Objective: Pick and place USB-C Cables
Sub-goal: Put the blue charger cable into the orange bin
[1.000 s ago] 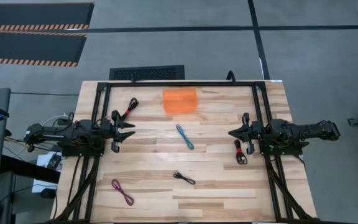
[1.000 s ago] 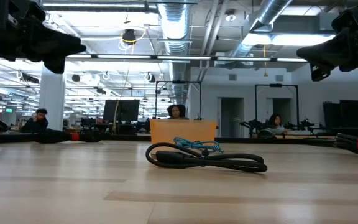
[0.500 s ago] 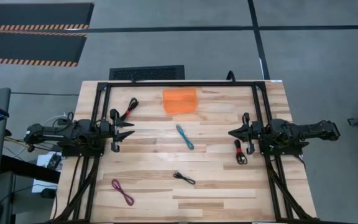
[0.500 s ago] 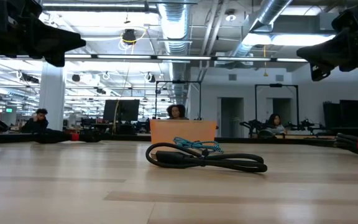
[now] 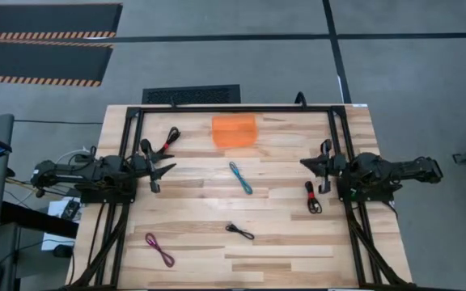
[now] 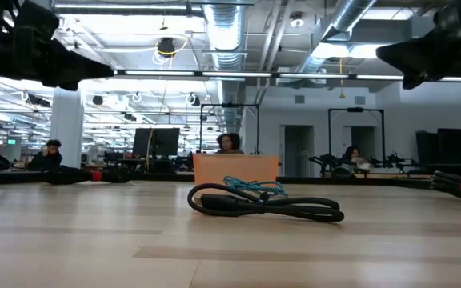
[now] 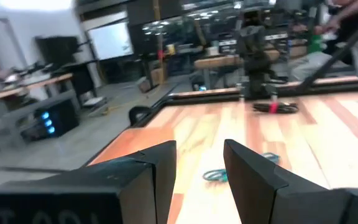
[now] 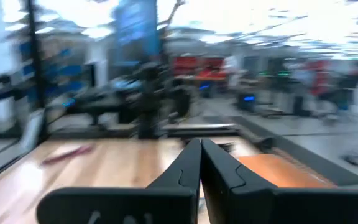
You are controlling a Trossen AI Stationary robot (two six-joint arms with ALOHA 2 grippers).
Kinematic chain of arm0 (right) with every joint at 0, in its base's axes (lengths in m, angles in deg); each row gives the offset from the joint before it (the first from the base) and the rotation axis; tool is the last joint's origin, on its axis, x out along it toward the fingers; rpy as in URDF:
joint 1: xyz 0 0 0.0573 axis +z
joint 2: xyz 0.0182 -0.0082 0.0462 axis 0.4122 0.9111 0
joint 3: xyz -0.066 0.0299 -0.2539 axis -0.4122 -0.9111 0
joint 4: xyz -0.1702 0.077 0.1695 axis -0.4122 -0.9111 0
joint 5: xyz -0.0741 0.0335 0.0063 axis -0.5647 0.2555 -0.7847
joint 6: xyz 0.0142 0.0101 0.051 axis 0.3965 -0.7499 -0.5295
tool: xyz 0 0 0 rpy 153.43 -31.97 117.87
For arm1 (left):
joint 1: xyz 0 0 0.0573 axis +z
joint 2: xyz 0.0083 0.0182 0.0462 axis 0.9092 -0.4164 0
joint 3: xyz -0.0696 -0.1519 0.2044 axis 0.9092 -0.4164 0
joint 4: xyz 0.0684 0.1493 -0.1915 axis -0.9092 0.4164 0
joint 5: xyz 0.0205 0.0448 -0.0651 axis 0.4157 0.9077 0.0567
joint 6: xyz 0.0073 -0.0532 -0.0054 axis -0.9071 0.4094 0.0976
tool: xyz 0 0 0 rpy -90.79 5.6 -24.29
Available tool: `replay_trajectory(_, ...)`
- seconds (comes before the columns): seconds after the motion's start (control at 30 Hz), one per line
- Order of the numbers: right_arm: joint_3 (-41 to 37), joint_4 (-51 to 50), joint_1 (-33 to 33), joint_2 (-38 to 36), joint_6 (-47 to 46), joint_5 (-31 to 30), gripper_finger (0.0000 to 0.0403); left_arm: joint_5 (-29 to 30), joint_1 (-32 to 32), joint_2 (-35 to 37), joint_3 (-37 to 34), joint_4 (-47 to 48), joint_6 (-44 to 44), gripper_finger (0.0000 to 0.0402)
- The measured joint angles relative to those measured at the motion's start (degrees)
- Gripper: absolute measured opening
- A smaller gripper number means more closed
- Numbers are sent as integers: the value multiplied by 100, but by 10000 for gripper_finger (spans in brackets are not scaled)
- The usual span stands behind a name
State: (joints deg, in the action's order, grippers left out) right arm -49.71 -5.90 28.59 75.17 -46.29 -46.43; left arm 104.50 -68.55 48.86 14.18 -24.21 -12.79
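Five folded cables lie loose on the wooden table: a teal one [image 5: 240,178] at the middle, a black one [image 5: 239,232] nearer, a magenta one [image 5: 159,250] at the near left, one red-and-black [image 5: 168,140] far left, and the other red-and-black [image 5: 312,198] right. My left gripper [image 5: 168,167] hangs open above the table's left side, pointing right, with the teal cable [image 7: 215,175] ahead of it. My right gripper [image 5: 303,164] is shut above the right side, pointing left, just beyond the right red-and-black cable.
An orange tray [image 5: 234,130] sits at the far middle of the table, seen behind the black cable [image 6: 262,204] in the low view. A black frame [image 5: 233,108] runs along the far edge and both sides. Bare wood lies between the cables.
Both grippers have rolled about their wrists and the right one has risen a little. The right one has also shifted slightly toward the far edge. No cable has moved.
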Motion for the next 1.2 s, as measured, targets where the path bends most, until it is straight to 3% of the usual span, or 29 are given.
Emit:
replay_trajectory(0.17,0,214,-119,0,-705,-280,33,19,0,-134,0,-6,-173,125)
replay_trajectory(0.43,0,249,-190,0,-579,-339,33,19,0,-182,0,0,240,125)
replay_trajectory(0.7,0,-446,-216,93,-1284,-309,33,294,2,-317,0,-12,-205,125)
replay_trajectory(0.9,2,-273,-146,706,-1657,-297,33,526,4,-337,0,-30,-264,125)
replay_trajectory(1.2,2,1555,261,2231,-1690,-275,33,525,2,-337,-2,-772,-175,125)
